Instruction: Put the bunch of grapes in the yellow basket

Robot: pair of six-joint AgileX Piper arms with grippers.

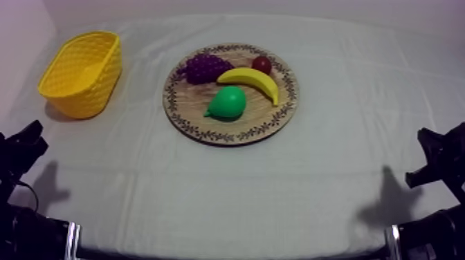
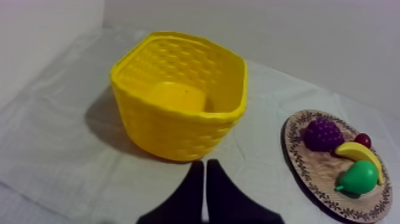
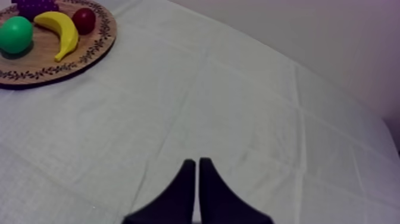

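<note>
A purple bunch of grapes (image 1: 204, 68) (image 2: 322, 133) lies on the far left part of the round wooden board (image 1: 270, 119) (image 2: 315, 173) (image 3: 53, 74). The yellow basket (image 1: 81, 72) (image 2: 181, 95) stands empty at the far left of the table. My left gripper (image 1: 26, 142) (image 2: 205, 168) rests low at the left edge, fingers together as a narrow wedge, just short of the basket. My right gripper (image 1: 430, 158) (image 3: 194, 165) rests low at the right edge, shut on nothing, far from the board. The grapes (image 3: 34, 7) lie at the board's far edge.
On the board also lie a yellow banana (image 1: 252, 79) (image 2: 359, 154) (image 3: 61, 33), a green pear (image 1: 227, 103) (image 2: 359, 177) (image 3: 15, 36) and a small red fruit (image 1: 261, 65) (image 2: 362, 140) (image 3: 84, 19). Grey-white cloth covers the table between the grippers and the board.
</note>
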